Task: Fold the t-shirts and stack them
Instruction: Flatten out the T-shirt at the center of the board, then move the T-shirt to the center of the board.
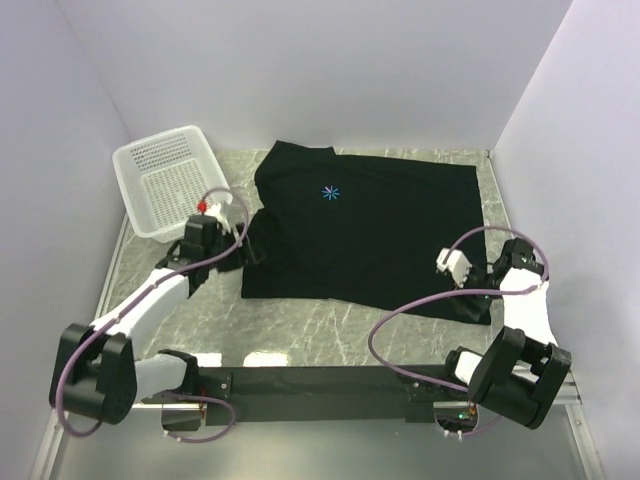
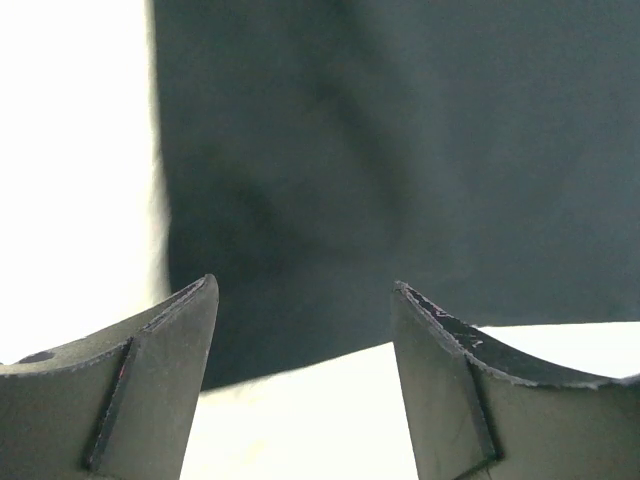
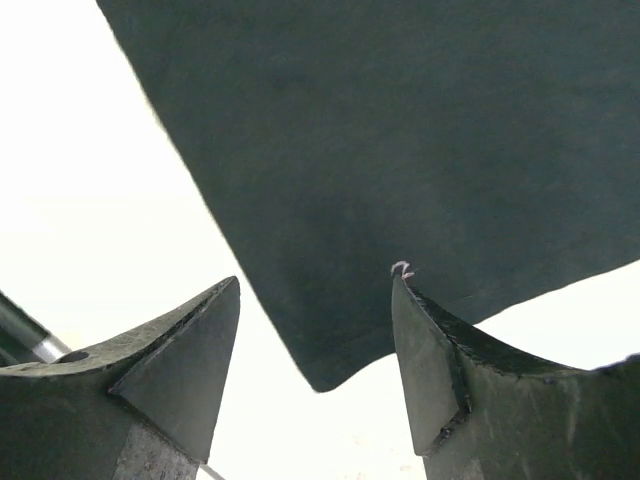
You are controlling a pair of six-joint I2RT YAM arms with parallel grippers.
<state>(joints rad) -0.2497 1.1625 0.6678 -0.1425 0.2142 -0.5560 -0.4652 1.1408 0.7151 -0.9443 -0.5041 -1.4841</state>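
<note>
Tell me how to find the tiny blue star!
Look at the marbled table between the white walls; a big black t-shirt lies spread over its middle. On the shirt's far side, a little left of the middle, sits the star print, the only light-blue mark on all that black cloth.

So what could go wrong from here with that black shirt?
The right gripper is open over only the tip of the hem corner of the t-shirt, so the fabric might slip out when lifted. The left gripper, open at the sleeve, sits close to the white mesh basket and could nudge it.
</note>
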